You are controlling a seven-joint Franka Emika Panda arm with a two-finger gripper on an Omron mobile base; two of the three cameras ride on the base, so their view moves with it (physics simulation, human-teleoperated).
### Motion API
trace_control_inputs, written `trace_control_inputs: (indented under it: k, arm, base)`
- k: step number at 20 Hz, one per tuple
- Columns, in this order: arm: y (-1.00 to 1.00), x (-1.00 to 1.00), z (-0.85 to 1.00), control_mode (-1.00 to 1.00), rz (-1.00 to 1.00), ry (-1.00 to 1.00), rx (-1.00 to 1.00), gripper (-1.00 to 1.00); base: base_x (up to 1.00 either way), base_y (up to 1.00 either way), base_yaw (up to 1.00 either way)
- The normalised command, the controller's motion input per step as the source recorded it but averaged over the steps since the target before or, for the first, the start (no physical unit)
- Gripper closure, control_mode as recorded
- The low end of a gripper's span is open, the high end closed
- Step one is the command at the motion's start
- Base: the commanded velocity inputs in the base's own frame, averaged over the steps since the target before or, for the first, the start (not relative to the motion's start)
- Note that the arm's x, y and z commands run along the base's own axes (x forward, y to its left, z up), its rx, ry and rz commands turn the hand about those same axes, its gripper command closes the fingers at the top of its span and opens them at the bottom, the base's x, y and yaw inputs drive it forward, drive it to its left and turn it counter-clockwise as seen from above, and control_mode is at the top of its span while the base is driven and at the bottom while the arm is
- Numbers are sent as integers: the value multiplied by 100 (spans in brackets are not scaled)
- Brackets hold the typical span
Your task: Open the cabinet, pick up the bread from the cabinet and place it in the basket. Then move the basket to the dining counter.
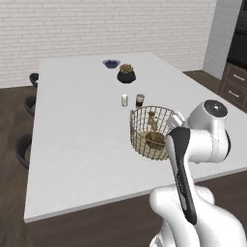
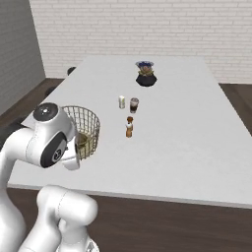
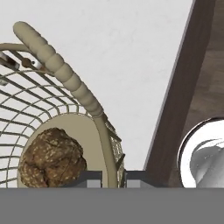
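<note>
Basket [image 1: 147, 131]: wire mesh, held above the dining counter [image 1: 77, 120] near its front edge. Bread [image 3: 52, 158]: lying on the basket's flat bottom. My gripper [image 3: 113, 178]: clenched on the basket's rim wire, one fingertip each side. Beyond the basket: a small wooden shaker [image 2: 129, 127], two little jars, a potted plant [image 2: 146, 77].
</note>
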Motion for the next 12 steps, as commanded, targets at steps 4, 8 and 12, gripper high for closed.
trace_control_inputs:
  k: [4,8,12]
  arm:
    - [12,100,-53,-100,-1,-1,0,100]
    - [14,100,-68,-100,0,-4,-1,100]
    - [15,100,-69,-100,0,0,0,100]
  base:
    - [0,0,0]
    - [0,0,0]
    - [0,0,0]
